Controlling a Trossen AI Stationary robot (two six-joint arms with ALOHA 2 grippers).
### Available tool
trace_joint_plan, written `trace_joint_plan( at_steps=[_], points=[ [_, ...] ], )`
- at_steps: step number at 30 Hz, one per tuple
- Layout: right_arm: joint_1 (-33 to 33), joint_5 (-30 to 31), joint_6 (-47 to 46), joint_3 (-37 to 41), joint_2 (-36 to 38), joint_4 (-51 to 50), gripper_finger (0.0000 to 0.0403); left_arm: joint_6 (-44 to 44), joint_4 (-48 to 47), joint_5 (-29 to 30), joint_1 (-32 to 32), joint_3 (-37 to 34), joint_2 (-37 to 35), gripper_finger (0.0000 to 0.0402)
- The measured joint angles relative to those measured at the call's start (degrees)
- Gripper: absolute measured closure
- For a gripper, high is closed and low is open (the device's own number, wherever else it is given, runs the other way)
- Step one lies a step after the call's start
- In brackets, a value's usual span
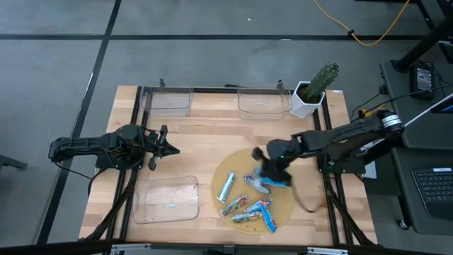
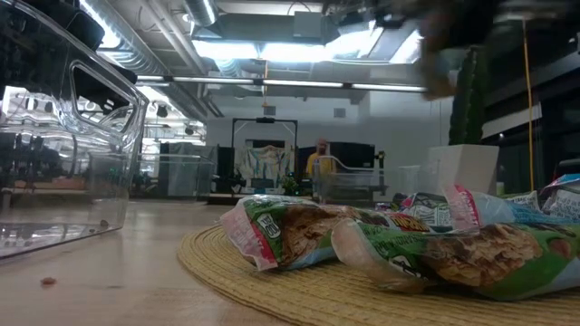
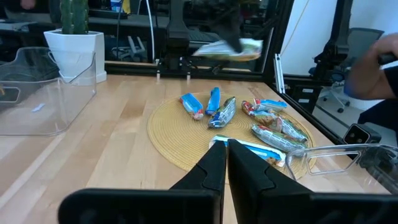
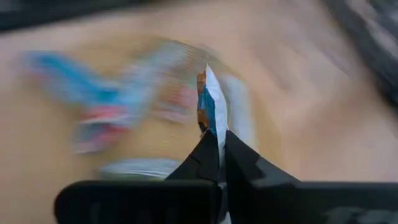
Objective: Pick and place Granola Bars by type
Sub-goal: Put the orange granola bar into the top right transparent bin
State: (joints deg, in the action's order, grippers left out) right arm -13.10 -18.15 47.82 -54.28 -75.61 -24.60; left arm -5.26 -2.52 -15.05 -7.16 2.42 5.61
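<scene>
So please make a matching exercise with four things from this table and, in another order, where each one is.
Things:
1. cactus pot
2. left gripper
3. right gripper
4. granola bars

Places:
A. lying on the round woven mat
B. far right corner of the table
C. shut on a bar above the mat
D. shut, holding nothing, at the table's left side

Pairs: 1-B, 2-D, 3-C, 4-A

Overhead, table-level and two wrist views, all sharing the round woven mat (image 1: 283, 212) and its bars (image 3: 214, 99).
</scene>
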Motion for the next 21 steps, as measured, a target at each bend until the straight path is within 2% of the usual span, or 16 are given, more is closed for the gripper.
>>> trace_joint_plan(
  at_steps=[4,11,15,21],
  points=[
    [-1.4,-16.34,12.97,0.02,2.52,-7.9,0.0395,0.0,0.0,0.01,0.01,-0.01,0.02,0.0389],
    [-2.89,-30.94,27.59,0.07,3.93,-12.53,0.0394,0.0,0.0,0.0,-0.02,0.01,0.0,0.0392],
    [-4.52,-32.9,33.7,0.08,4.16,-14.51,0.0394,0.0,0.0,0.0,-0.02,-0.01,-0.01,0.0393],
    [-7.42,-32.47,35.14,0.08,4.17,-14.58,0.0394,0.0,0.0,0.0,0.0,0.01,0.02,0.0393]
  ],
)
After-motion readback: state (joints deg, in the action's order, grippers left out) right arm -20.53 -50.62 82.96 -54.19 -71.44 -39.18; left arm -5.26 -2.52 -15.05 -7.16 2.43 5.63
